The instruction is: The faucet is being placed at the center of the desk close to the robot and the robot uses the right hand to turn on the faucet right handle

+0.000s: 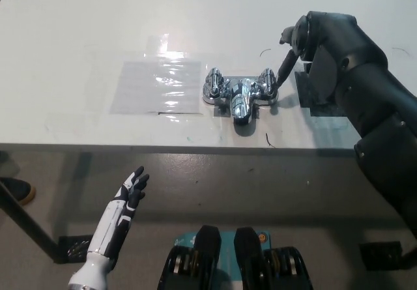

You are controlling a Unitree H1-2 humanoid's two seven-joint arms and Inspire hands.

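both hands show: right hand [294, 41] at the faucet [240, 98] right handle [266, 81], grasp unclear; left hand [132, 187] spread below desk [78, 62] edge.

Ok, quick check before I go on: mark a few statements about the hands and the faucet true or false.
1. The right hand is at the faucet's right handle. True.
2. The left hand rests on the desk. False: it hangs open below the desk's near edge, holding nothing.
3. The faucet stands on the clear sheet. False: the sheet lies beside it, on the robot's left.
4. The faucet's spout points toward the robot. True.
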